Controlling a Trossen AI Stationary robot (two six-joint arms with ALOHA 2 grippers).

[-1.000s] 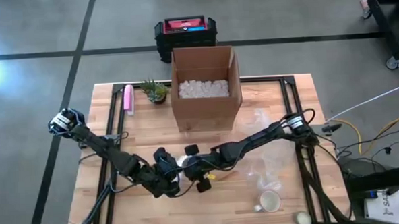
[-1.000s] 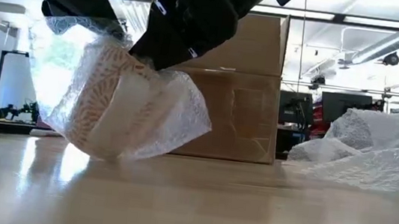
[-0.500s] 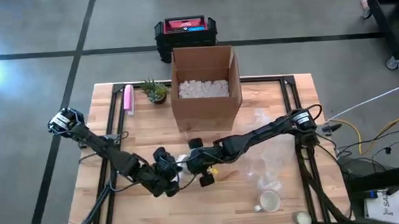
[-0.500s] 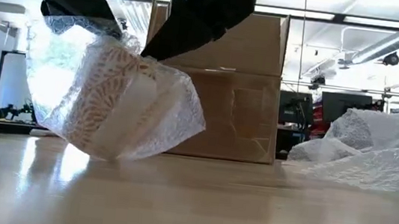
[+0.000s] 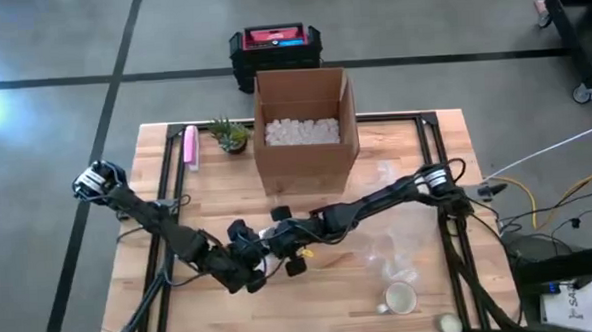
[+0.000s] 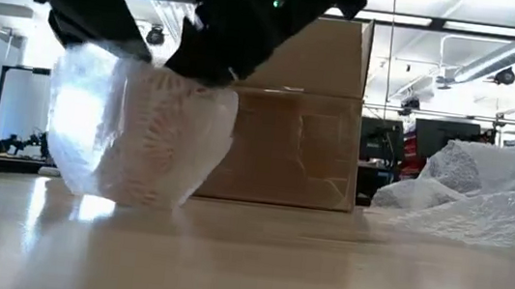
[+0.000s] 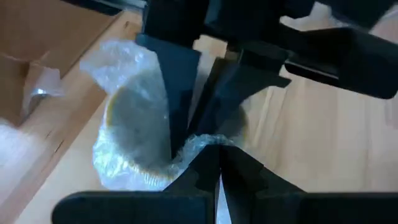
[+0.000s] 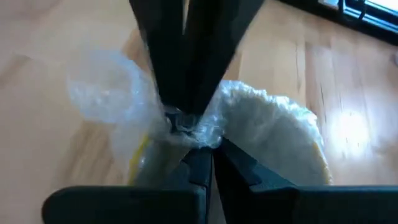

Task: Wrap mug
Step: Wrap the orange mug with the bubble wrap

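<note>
The mug (image 6: 147,132), cream with an orange pattern, stands near the middle of the table's front half. Clear bubble wrap (image 6: 74,133) is bundled around it, and the bundle's bottom rests on the wood. My left gripper (image 5: 252,264) comes in from the table's left and is shut on the wrap above the mug. My right gripper (image 5: 283,244) reaches in from the right and is shut on the same gathered wrap. The fingertips of both meet over the mug's top. My left gripper pinches a bunched fold of bubble wrap (image 7: 208,144) over the mug's mouth, between its two fingers, slanting down from the table's left. The wrapped mug sits below it on the table. My right gripper pinches the gathered wrap (image 8: 189,130) at the top of the bundle, several layers crumpled together. Its fingers slant down from the table's right, opposite my left fingers (image 8: 168,56).
An open cardboard box (image 5: 304,131) of packing peanuts stands behind the bundle. Loose bubble wrap (image 5: 395,244) and a second mug (image 5: 400,300) lie at the front right. A small plant (image 5: 231,135) and a pink object (image 5: 190,148) sit at the far left.
My right gripper has moved toward the table's left, closer to my left gripper. The loose flap of wrap that stuck out on the bundle's right has been folded in over the mug. The bundle now stands rounder and more upright on the table.
</note>
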